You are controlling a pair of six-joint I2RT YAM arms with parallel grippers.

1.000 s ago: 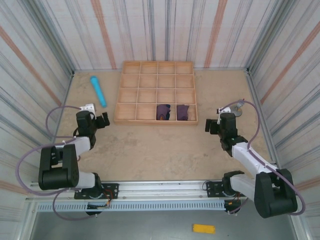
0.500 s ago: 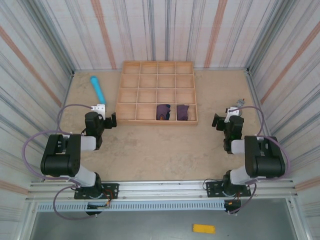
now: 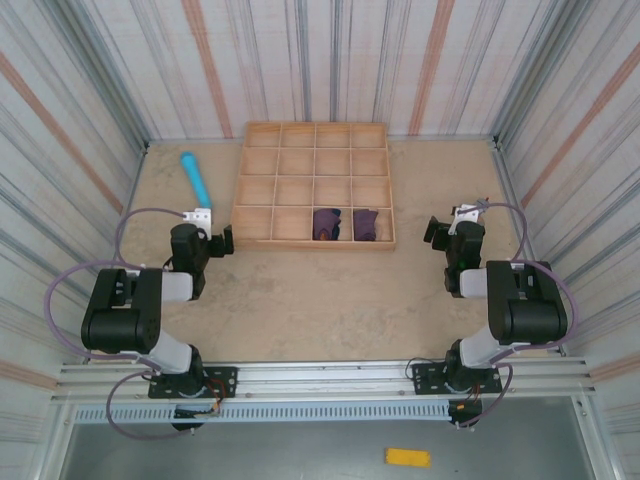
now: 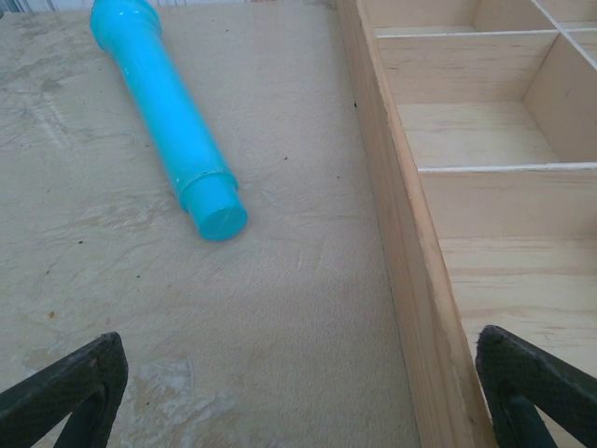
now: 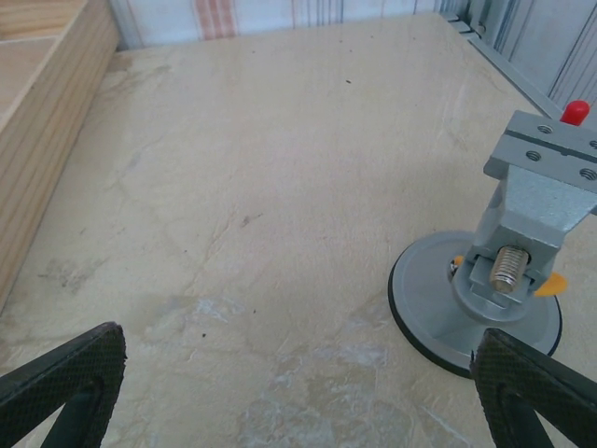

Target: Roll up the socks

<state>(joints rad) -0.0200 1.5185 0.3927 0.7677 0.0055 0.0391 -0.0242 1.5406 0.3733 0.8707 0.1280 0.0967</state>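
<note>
Socks (image 3: pixel 326 223), two purple bundles, fill adjoining near-row compartments of the wooden tray (image 3: pixel 310 243). Left hand (image 3: pixel 222 241) and right hand (image 3: pixel 433 232) hang low beside the tray's near corners, both spread, empty. One blue cylinder (image 3: pixel 196 181) lies left of the tray, one grey vise (image 5: pixel 522 252) right.

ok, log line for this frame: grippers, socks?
left gripper: open, empty, by tray left edge | right gripper: open, empty, right of tray | socks: bundled, two adjacent near-row tray compartments
</note>
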